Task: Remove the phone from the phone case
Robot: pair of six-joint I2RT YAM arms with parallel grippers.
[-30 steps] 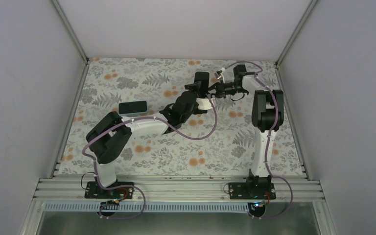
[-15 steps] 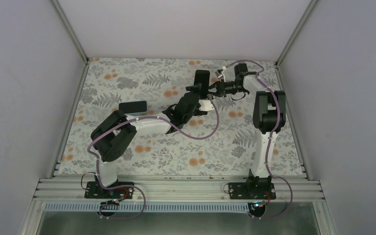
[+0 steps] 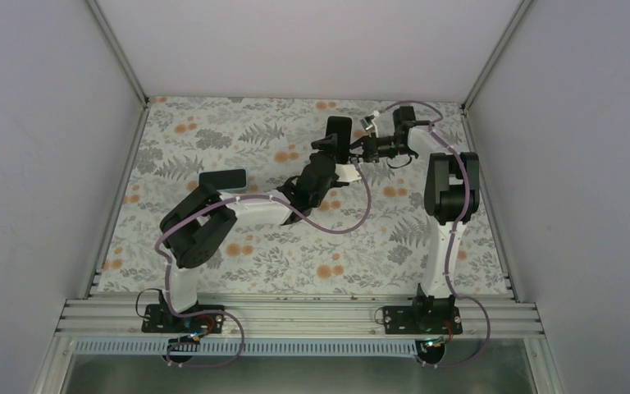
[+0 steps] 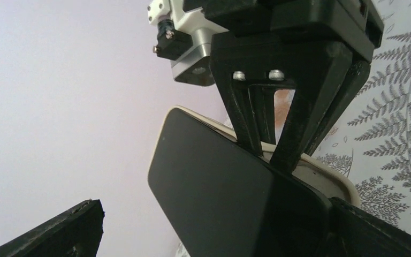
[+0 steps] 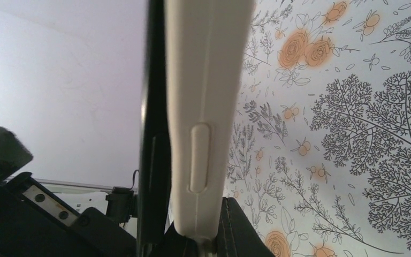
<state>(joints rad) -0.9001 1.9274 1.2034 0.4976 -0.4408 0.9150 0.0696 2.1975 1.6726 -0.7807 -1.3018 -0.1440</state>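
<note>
Flowered table (image 3: 213, 131), far middle: phone (image 3: 339, 134) held in the air, partly out of its cream case (image 5: 206, 80).
Right pincer (image 4: 270, 152) is closed on the edge of the case with the phone partly in it. Both stand on edge, long axis running from near to far in the top view, dark screen facing the left wrist camera. Left pincer (image 4: 217, 206) is wide open, one finger at each side of the phone, holding nothing.
</note>
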